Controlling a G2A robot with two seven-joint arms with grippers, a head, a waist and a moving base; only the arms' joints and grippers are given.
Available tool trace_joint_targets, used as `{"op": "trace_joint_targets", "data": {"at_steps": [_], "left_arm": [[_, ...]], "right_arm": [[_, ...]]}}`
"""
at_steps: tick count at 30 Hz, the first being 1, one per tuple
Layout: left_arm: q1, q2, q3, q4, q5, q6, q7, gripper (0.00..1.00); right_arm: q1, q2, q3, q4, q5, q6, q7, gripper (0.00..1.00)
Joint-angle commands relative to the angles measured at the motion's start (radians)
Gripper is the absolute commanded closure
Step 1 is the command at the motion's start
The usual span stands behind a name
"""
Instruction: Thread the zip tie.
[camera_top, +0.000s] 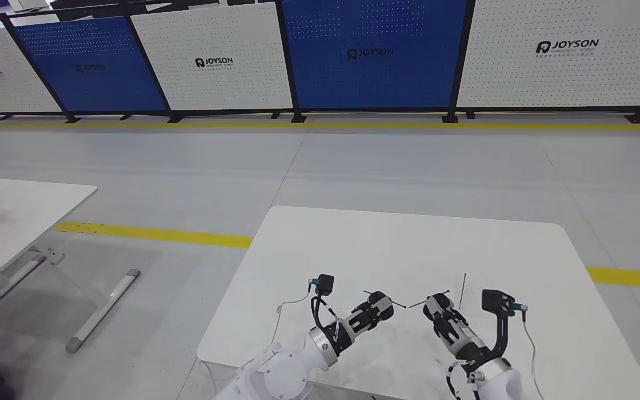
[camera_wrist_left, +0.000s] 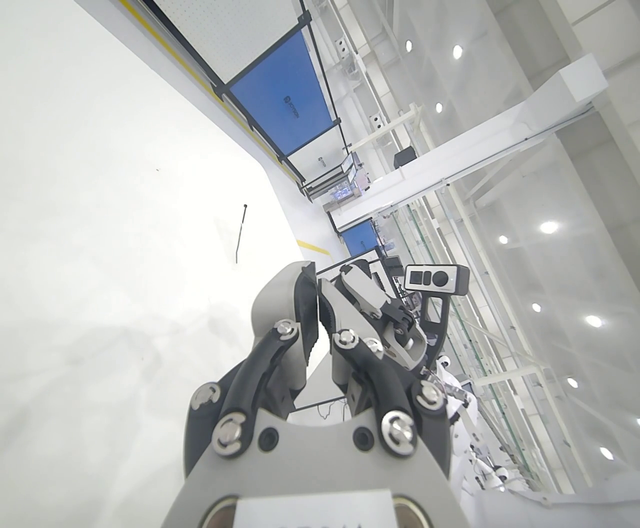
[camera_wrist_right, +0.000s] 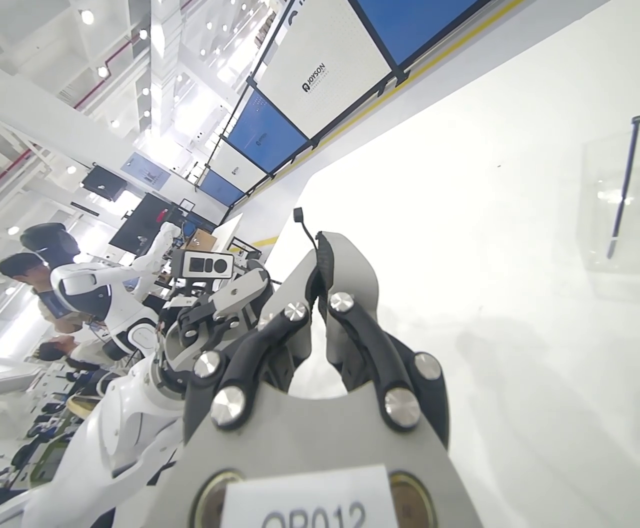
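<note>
- White desk (camera_top: 420, 240) in a hall, with blue and white panels behind.
- Right hand (camera_wrist_right: 320, 250) is clamped on a zip tie (camera_wrist_right: 302, 222), whose head pokes past the fingertips away from the left hand.
- Left hand (camera_wrist_left: 316, 290) sits just opposite, fingers pressed together, with a zip tie between them.
- The right-hand tie's long axis runs hand to hand, so the left hand is nearest its tail.
- Three ties in all: one in each hand, and a third zip tie (camera_wrist_left: 241, 232) upright in a clear holder farther out, near the right hand.

Zip tie (camera_wrist_right: 304, 225): strap hidden between right gripper (camera_wrist_right: 320, 240) fingers (camera_wrist_right: 352, 270) (head end protrudes). Third zip tie (camera_wrist_right: 620, 205): head clipped by picture edge.
</note>
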Motion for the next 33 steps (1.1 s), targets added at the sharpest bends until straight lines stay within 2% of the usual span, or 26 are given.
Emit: {"op": "trace_joint_targets", "data": {"at_steps": [1, 21, 33], "left_arm": [[0.000, 0.000, 0.000, 0.000, 0.000, 0.000, 0.000, 1.00], [0.000, 0.000, 0.000, 0.000, 0.000, 0.000, 0.000, 1.00], [0.000, 0.000, 0.000, 0.000, 0.000, 0.000, 0.000, 1.00]], "right_arm": [[0.001, -0.001, 0.000, 0.000, 0.002, -0.001, -0.001, 1.00], [0.031, -0.008, -0.015, 0.022, 0.002, 0.008, 0.018, 1.00], [0.011, -0.008, -0.002, 0.003, -0.008, 0.003, 0.011, 1.00]]}}
